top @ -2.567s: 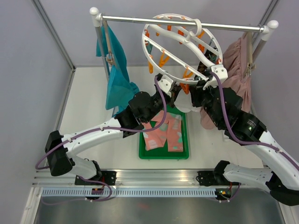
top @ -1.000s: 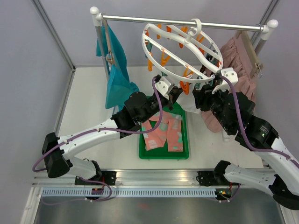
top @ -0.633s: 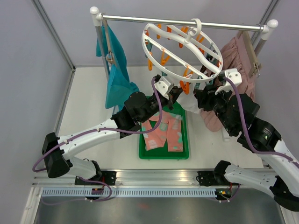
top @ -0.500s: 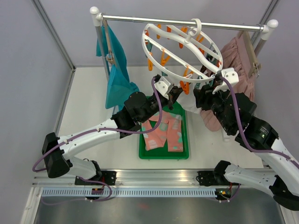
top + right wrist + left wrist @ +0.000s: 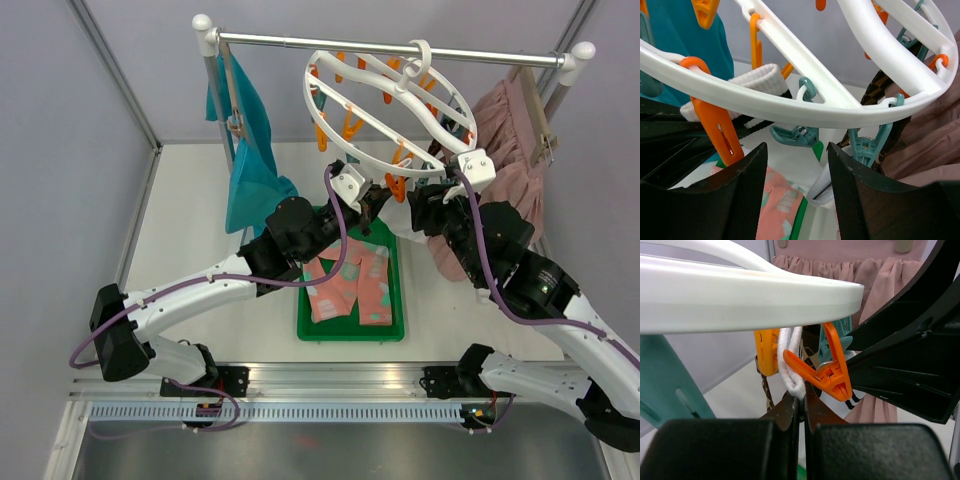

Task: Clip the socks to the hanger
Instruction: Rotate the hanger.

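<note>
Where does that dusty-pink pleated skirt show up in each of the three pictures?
Top external: the dusty-pink pleated fabric skirt hangs at the upper right.
Left wrist: the skirt runs across the top centre, in the background.
Right wrist: the skirt sits at the lower right edge.
Shared landmark: the large round white plastic drying ring, seen in all three.

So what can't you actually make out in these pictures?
Left wrist view: whether the orange clip under the hanger bites the white sock; the clip's tip covers part of the cuff.
Whether the left gripper pinches that sock: its fingertips meet just below the cuff, and from above the hanger covers them.
Top view: how many pink socks lie in the green tray; the left arm covers its far end.
</note>
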Robot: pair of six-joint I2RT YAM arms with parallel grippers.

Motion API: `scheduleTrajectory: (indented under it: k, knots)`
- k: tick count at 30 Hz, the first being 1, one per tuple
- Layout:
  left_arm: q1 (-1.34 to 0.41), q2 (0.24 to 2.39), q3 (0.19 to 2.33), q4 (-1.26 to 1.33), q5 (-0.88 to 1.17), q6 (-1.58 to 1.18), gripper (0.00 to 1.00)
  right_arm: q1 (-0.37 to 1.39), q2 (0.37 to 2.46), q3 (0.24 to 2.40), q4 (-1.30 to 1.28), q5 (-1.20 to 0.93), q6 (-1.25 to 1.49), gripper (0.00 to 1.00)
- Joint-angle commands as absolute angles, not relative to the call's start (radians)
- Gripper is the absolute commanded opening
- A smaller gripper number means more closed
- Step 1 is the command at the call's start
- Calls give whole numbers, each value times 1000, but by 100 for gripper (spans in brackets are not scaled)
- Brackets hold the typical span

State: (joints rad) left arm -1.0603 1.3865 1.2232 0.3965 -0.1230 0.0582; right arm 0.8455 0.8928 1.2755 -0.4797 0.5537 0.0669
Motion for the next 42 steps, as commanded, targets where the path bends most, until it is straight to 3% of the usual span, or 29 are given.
scheduleTrajectory:
  k: [1, 23, 32, 42]
  knots:
    - [-1055, 1364, 1232, 442, -98, 43, 2, 836, 873, 1249, -410, 546, 22, 59]
    - [-1052, 1365, 1233, 442, -94, 51, 2, 756, 874, 1223, -275, 397, -25, 63]
    - [-1048, 1359, 1226, 440, -94, 49, 2, 747, 857, 1198, -229, 384, -22, 57]
    - [-1046, 1361, 1226, 439, -91, 48, 2, 746, 833, 1170, -212, 396, -3, 45]
